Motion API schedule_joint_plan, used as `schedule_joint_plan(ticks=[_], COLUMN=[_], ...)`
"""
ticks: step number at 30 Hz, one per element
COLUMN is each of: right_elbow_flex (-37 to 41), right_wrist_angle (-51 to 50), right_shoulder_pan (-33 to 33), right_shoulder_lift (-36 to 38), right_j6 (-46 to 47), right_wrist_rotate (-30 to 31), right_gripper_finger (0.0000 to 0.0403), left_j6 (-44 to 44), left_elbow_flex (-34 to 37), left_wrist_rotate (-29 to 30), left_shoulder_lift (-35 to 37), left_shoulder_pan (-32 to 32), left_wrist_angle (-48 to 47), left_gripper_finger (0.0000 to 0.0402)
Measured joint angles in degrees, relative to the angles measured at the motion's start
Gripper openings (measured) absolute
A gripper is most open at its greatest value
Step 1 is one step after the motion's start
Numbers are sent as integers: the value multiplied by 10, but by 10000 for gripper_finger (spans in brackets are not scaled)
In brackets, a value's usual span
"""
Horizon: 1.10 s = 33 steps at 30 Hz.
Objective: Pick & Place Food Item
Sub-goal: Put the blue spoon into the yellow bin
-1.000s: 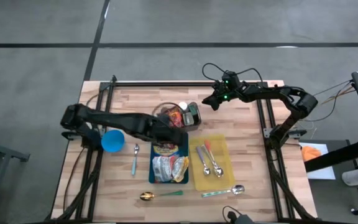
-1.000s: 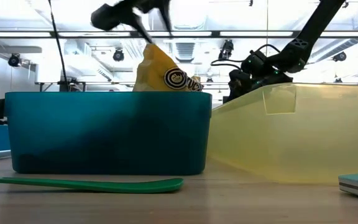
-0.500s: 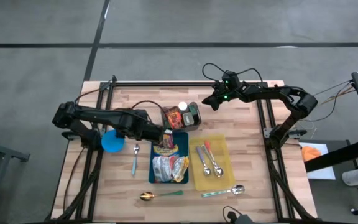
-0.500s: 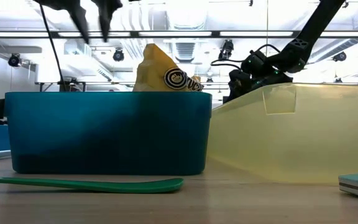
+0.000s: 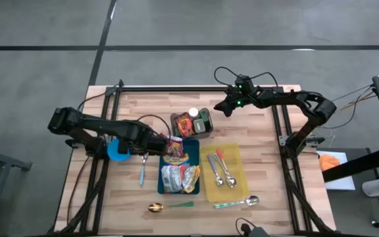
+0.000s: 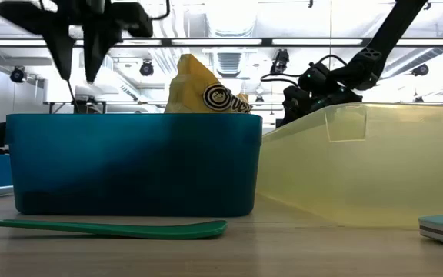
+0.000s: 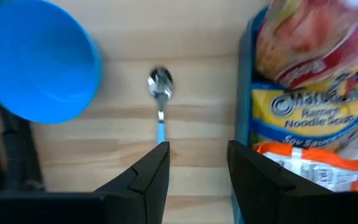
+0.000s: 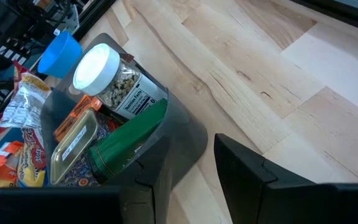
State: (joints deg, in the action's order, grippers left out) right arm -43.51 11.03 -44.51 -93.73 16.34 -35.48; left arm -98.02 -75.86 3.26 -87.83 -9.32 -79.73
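Peering down, left pincer (image 7: 197, 165) reveals a spoon (image 7: 160, 93).

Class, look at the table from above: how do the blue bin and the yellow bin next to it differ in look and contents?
The opaque blue plastic bin holds crinkly food packets, including a ramen noodle packet; the translucent yellow plastic bin holds metal spoons. The blue bin's contents pile above its rim in the low view; the yellow bin's lie flat. Both are rectangular, stand side by side on the wooden table, and have a spoon lying in front.
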Motion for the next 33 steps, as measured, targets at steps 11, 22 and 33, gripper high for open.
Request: schedule_joint_plan(ticks=[11,22,33], right_elbow_flex=[0,0,0], right_wrist_angle=[0,0,0], right_shoulder_pan=[0,0,0], right_shoulder_lift=[0,0,0], right_j6=[0,0,0], right_wrist_rotate=[0,0,0], right_gripper_finger=[116,116,116], left_j6=[-58,-55,-18], left_elbow_flex=[205,320,371], left_wrist_rotate=[-101,-104,-93], left_shoulder_lift=[41,54,54], left_shoulder_pan=[-1,0,1], left_wrist_angle=[205,306,369], left_gripper_finger=[164,164,164])
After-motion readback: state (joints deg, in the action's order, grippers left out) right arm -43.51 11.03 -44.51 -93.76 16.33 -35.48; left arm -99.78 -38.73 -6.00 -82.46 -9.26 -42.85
